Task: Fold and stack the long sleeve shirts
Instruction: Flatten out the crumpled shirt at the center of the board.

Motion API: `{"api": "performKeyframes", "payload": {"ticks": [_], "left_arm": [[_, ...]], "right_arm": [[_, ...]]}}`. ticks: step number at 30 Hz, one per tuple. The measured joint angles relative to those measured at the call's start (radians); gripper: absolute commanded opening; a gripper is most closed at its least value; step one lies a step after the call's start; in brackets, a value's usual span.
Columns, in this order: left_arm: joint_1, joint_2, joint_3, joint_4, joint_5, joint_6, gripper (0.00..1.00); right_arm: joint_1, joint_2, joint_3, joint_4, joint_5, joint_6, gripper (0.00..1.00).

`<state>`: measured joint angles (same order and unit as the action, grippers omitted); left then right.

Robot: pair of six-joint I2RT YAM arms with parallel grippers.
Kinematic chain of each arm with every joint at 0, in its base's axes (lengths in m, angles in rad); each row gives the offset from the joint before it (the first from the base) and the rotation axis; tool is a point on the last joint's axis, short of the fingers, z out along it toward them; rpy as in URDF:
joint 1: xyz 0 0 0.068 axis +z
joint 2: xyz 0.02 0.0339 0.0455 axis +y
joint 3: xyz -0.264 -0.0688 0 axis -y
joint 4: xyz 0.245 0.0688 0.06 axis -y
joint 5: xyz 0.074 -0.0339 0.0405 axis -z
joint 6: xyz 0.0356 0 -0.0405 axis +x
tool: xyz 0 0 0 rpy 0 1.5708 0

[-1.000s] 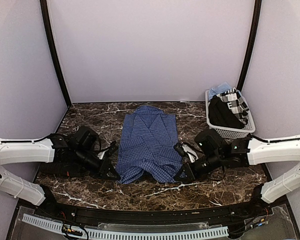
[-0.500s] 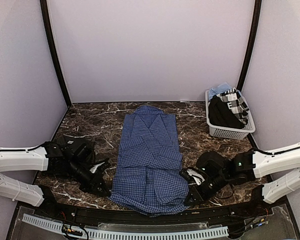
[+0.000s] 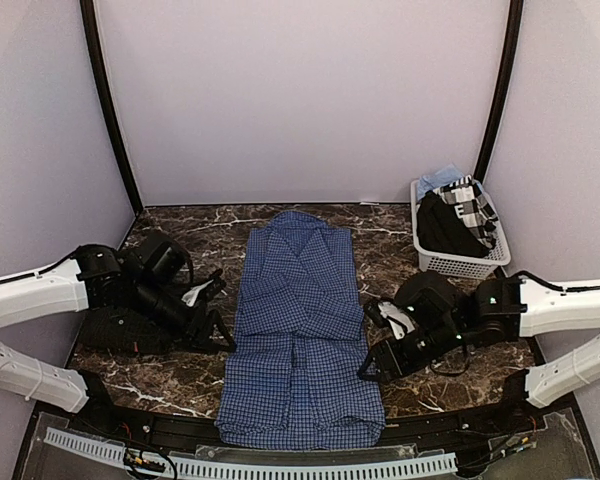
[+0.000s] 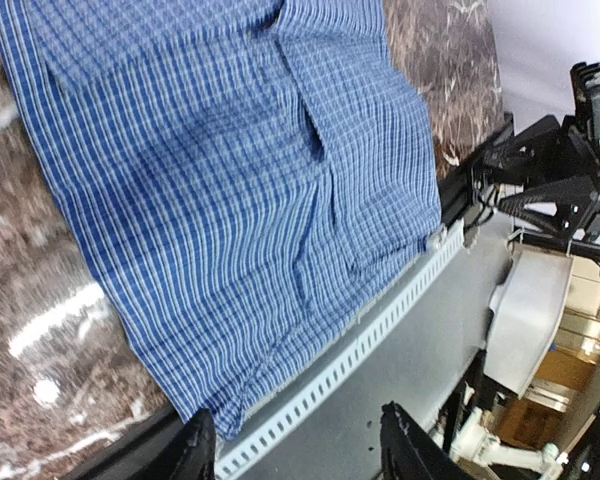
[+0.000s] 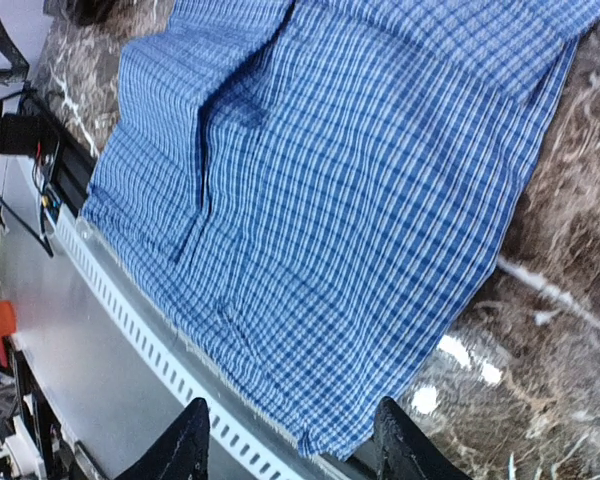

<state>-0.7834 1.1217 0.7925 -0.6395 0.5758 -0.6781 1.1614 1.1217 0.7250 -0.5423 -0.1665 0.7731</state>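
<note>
Top external view: the blue, fine-checked cloth button-up shirt point(image 3: 300, 320) lies flat and lengthwise down the dark marbled table point(image 3: 180, 250). Its collar is at the far end and its hem reaches past the near edge. The left pincer point(image 3: 218, 330) and right pincer point(image 3: 372, 365) sit just beside its two long edges, gripping no cloth. The near-black shirt point(image 3: 442, 228) is bundled in the white slatted plastic basket point(image 3: 465, 265) at far right.

Left wrist view: the fingers stand apart with nothing between them. The hem drapes onto the white perforated rail point(image 4: 380, 340) — a grab here could snag cloth on the rail.

Right wrist view: again parted, empty fingers. A lengthwise ridge runs through the lower cloth, and the overhang repeats on this side. Unheld, the overhanging hem could creep off the table, and a fold made over that ridge would likely come out skewed.
</note>
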Motion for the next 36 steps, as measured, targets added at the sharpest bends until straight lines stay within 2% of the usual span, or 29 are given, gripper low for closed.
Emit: {"api": "performKeyframes", "payload": {"ticks": [6,12,22,29,36], "left_arm": [[0.006,0.168,0.211,0.012,-0.215,0.048,0.60],[0.053,0.393,0.319,0.081,-0.349,0.117,0.62],[0.237,0.681,0.380,0.273,-0.390,0.122,0.57],[0.242,0.793,0.458,0.337,-0.390,0.104,0.51],[0.242,0.833,0.490,0.336,-0.420,0.097,0.51]], "right_arm": [[-0.089,0.132,0.099,0.048,0.085,-0.082,0.54],[-0.204,0.211,0.109,0.137,0.123,-0.160,0.54],[-0.277,0.253,0.106,0.261,0.151,-0.185,0.55],[-0.297,0.254,0.106,0.281,0.198,-0.185,0.55],[-0.299,0.264,0.107,0.282,0.219,-0.185,0.55]]}}
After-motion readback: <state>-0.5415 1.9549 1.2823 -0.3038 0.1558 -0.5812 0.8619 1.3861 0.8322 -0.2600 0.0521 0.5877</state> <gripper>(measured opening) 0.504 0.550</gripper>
